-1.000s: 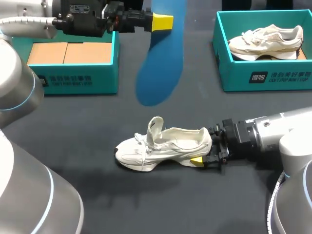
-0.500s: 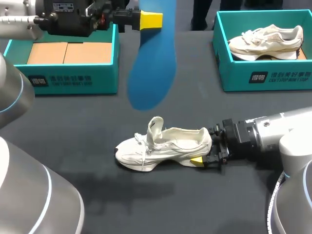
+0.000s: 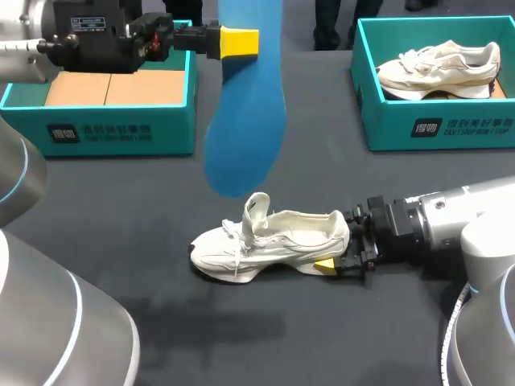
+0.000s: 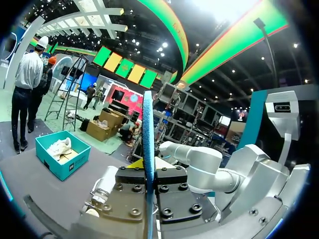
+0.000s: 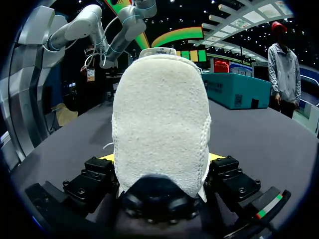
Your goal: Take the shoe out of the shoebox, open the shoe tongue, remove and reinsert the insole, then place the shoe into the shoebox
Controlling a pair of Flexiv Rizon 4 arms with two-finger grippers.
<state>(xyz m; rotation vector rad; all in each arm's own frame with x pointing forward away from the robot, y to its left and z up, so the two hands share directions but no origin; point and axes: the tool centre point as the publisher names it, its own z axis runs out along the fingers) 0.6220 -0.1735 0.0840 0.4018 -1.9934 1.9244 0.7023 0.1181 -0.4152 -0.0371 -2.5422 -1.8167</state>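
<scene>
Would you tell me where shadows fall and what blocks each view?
Head view: a soft shadow lies on the table near the shoe; the hanging insole hides table beyond. Left wrist view: the edge-on insole splits the scene. Right wrist view: the shoe, heel-on, fills the middle.

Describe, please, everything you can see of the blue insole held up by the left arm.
The blue insole is a thin, plain, foot-shaped sheet, foam-like by its look and unbent. It hangs lengthwise in the air, pinched near its upper part by the left gripper, with its broad rounded end lowest. In the head view that end shows just above the tongue of the white shoe on the table. The left wrist view shows it edge-on, a slim blue strip between the fingers.
</scene>
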